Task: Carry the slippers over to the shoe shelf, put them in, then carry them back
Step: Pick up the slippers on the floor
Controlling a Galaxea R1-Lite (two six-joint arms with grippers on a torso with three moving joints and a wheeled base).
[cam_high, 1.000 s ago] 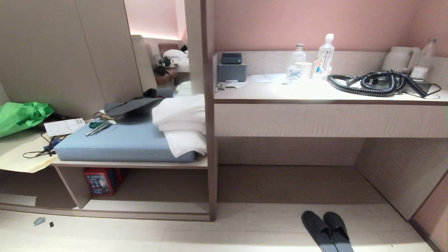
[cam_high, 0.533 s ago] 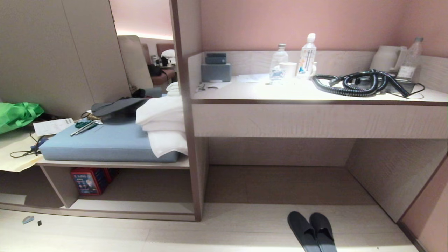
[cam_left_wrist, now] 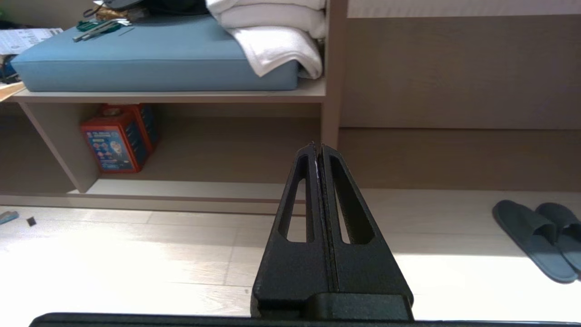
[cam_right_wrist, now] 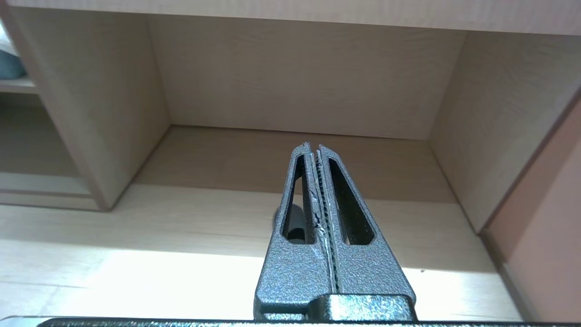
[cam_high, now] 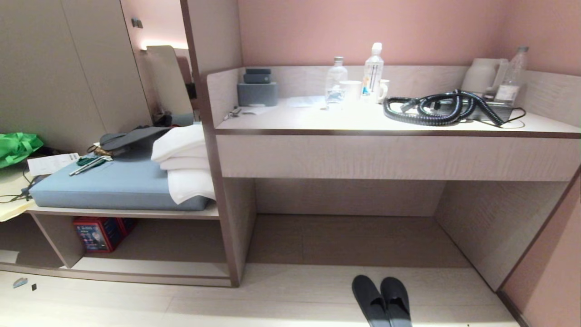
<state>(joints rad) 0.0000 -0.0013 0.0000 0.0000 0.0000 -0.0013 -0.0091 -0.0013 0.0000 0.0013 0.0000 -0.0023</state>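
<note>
slippers (cam_high: 382, 300): lying side by side, touching, on the pale floor (cam_high: 136, 309) in front of the recess under the desk (cam_high: 386, 122); toes pointing toward the recess; nothing gripping them.
shoe shelf (cam_high: 150, 268): sitting low on the left under the blue cushion (cam_high: 109, 188); pale base board showing; well apart from the slippers.
left gripper (cam_left_wrist: 317, 150): hanging above the floor, fingers pressed together, holding nothing.
right gripper (cam_right_wrist: 312, 150): facing the under-desk recess, fingers pressed together, holding nothing.
red box (cam_high: 97, 234): standing inside the shoe shelf at its left end; printed label showing, text too small to read.
bottles (cam_high: 373, 68): standing on the desk, labels unreadable.
towels (cam_high: 184, 156): sitting folded on the cushion's right end.
black coiled hose (cam_high: 431, 106): lying on the desk.
</note>
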